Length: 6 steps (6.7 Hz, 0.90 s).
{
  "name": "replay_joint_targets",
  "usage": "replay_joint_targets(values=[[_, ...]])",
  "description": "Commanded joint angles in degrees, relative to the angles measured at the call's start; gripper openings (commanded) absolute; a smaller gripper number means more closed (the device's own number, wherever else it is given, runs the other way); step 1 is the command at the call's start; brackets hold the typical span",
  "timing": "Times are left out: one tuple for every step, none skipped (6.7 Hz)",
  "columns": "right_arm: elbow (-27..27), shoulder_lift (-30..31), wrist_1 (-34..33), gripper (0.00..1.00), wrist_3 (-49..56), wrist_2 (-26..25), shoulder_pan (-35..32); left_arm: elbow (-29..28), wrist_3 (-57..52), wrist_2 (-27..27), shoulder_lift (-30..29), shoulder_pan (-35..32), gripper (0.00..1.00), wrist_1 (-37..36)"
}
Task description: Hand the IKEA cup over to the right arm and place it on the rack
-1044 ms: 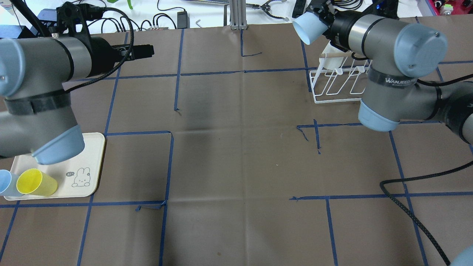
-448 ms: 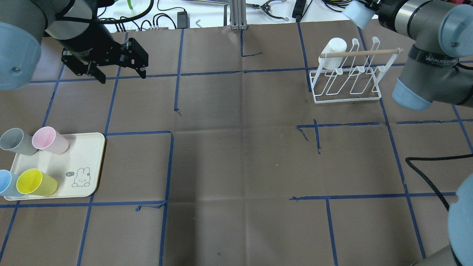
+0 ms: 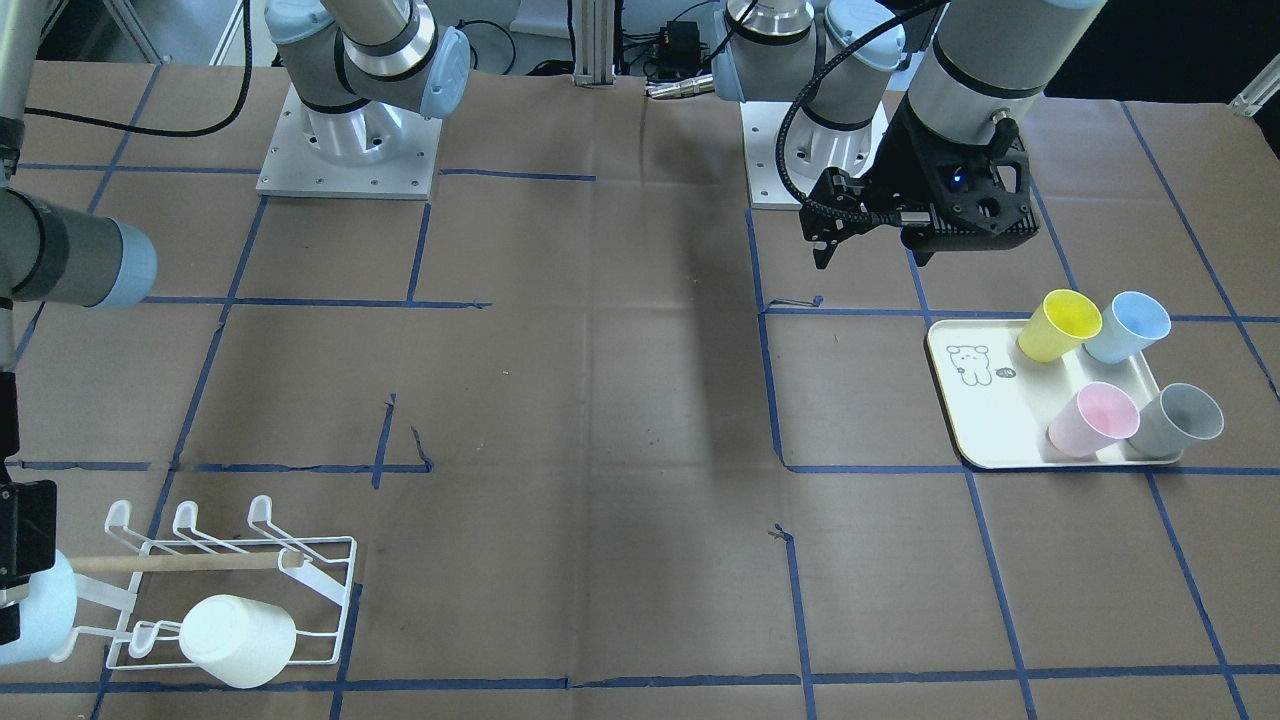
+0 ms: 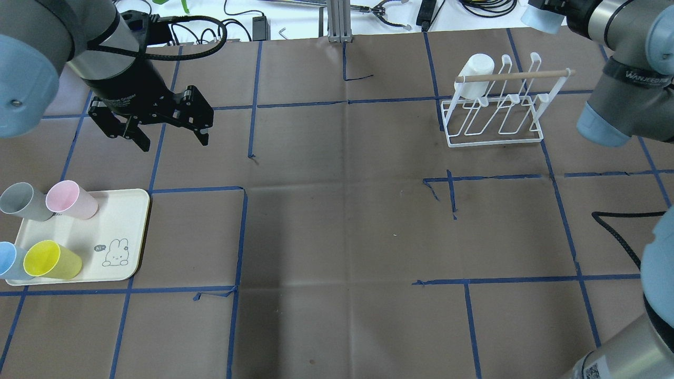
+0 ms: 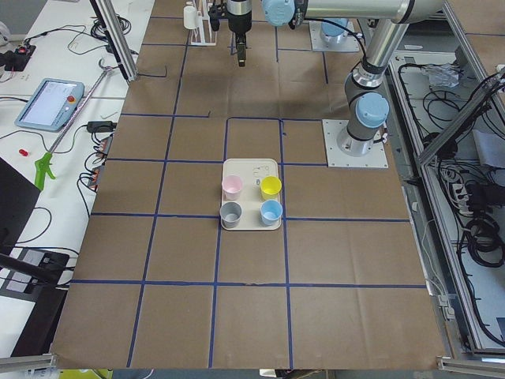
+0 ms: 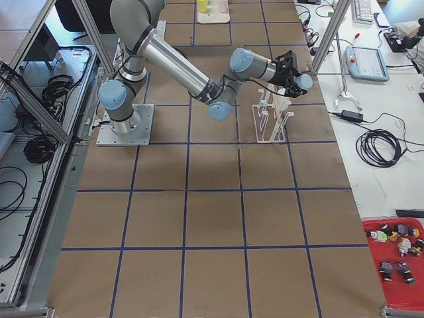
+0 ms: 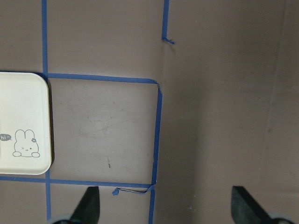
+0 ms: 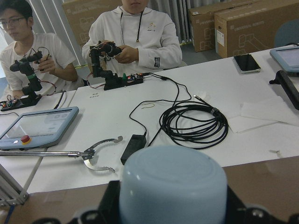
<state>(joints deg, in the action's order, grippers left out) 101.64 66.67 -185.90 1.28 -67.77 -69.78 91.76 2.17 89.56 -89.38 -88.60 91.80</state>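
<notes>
Overhead, left jaws wide apart, empty, wrist view shows right jaws gripping blue cup (image 8: pixel 173 186)

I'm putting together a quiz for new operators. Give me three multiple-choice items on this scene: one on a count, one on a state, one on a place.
1. How many cups stand on the tray? A three; B four; C five.
2. The left claw is: A open and empty; B shut on a cup; C shut on the tray's rim.
3. Where is the white cup? A on the tray; B in the left claw; C on the rack.

Key: 1 B, since yellow, blue, pink and grey cups stand there. 2 A, since it stands wide with nothing in it. 3 C, since it sits on the rack's end prong.
</notes>
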Motion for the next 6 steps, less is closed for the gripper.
replay_joint_targets(values=[[0.9,-1.2,-3.3,0.16,7.7,-3.1,0.4,0.4,0.0,0.0,-0.1,-0.1,1.00,-0.2],[2.7,-2.1,-7.4,0.16,8.4,-3.2,0.4,0.4,0.0,-0.1,0.0,-0.1,1.00,-0.5],[3.7,-4.3,-12.0,0.16,8.5,-3.2,0.4,0.3,-0.1,-0.1,0.1,-0.1,1.00,-0.6],[3.7,-5.8,-12.7,0.16,8.5,-3.2,0.4,0.2,-0.2,-0.1,0.1,-0.1,1.00,-1.5],[3.8,-7.2,-15.0,0.16,8.5,-3.2,0.5,0.3,-0.2,0.0,0.1,-0.1,1.00,-2.3],[3.7,-8.1,-15.3,0.16,8.8,-3.2,1.2,0.4,-0.2,0.0,0.1,0.0,1.00,-3.1]])
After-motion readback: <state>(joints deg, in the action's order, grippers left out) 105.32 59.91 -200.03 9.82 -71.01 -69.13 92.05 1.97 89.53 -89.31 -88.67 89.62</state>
